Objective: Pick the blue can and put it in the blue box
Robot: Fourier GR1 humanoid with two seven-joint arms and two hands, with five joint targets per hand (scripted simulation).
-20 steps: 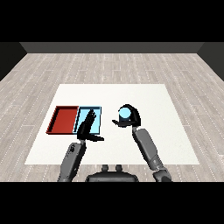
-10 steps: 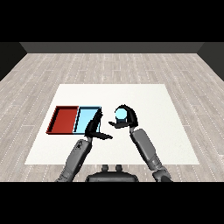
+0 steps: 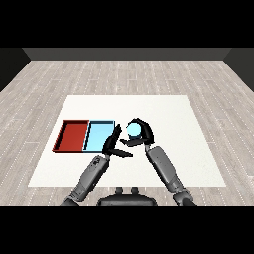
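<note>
Just right of the light blue tray (image 3: 99,136), the right hand (image 3: 141,134) curls round the blue can (image 3: 133,130). Beside it, the left hand (image 3: 112,145) holds nothing, fingers straight. A red tray (image 3: 72,136) adjoins the blue one.

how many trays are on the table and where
2. The red tray lies at the table's left; the light blue tray lies against its right side, its right edge partly covered by the left hand. Nothing suggests another is hidden.
</note>
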